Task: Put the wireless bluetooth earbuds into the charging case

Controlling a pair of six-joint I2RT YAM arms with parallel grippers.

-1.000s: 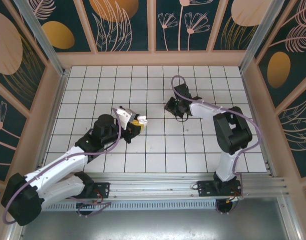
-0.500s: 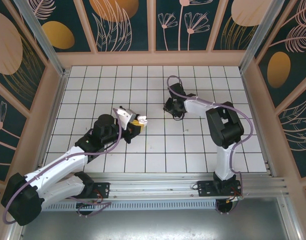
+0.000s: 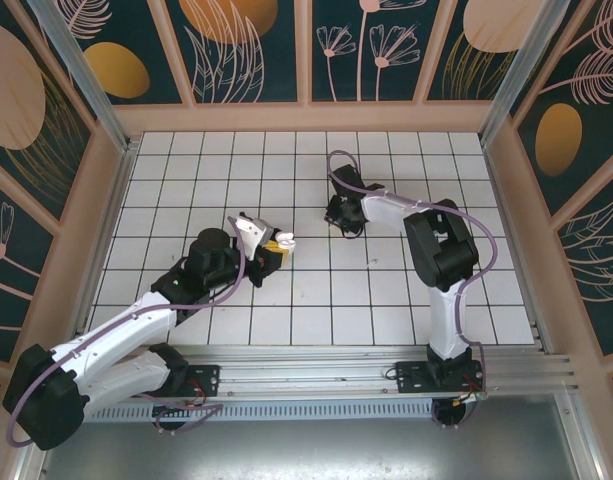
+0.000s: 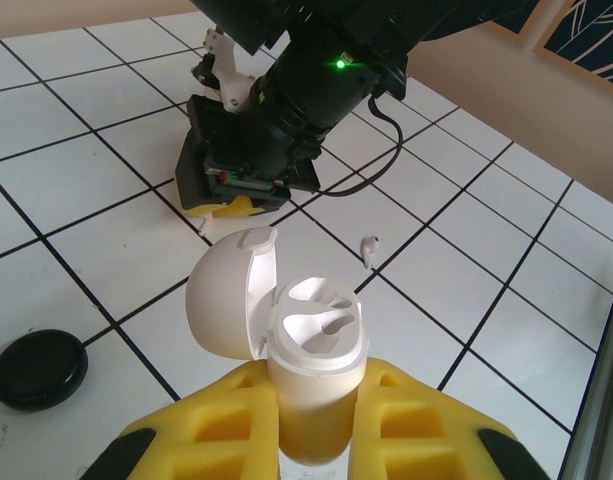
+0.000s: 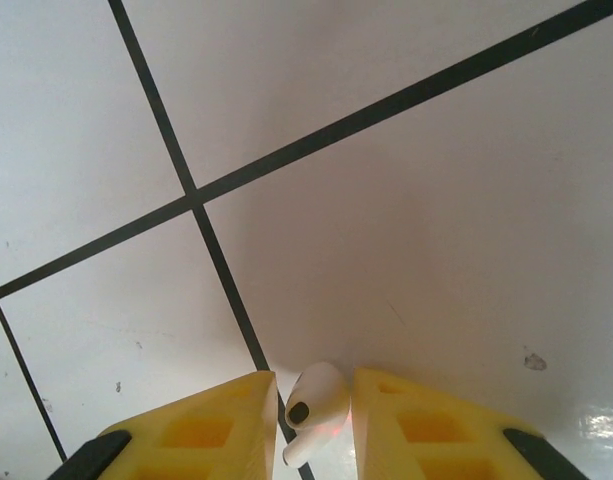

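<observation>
My left gripper (image 4: 316, 378) is shut on a white charging case (image 4: 314, 335), held upright above the floor. Its lid (image 4: 224, 292) hangs open to the left and both sockets show bare. The same case (image 3: 283, 241) shows in the top view at the left gripper (image 3: 275, 245). My right gripper (image 5: 314, 388) is down at the tiled floor, its yellow pads (image 5: 406, 420) closed in on a white earbud (image 5: 321, 390) with its stem pointing back between them. In the left wrist view another white earbud (image 4: 368, 247) lies on a tile to the right of the right gripper (image 4: 224, 205).
A black round flat object (image 4: 38, 368) lies on the floor near the left gripper. The tiled floor (image 3: 386, 290) is fenced by wooden walls (image 3: 306, 117) on three sides. The right arm (image 3: 431, 250) reaches far over the middle tiles.
The right gripper has come down to the floor and a little to the left, its arm stretching further. The left arm and the case have stayed still.
</observation>
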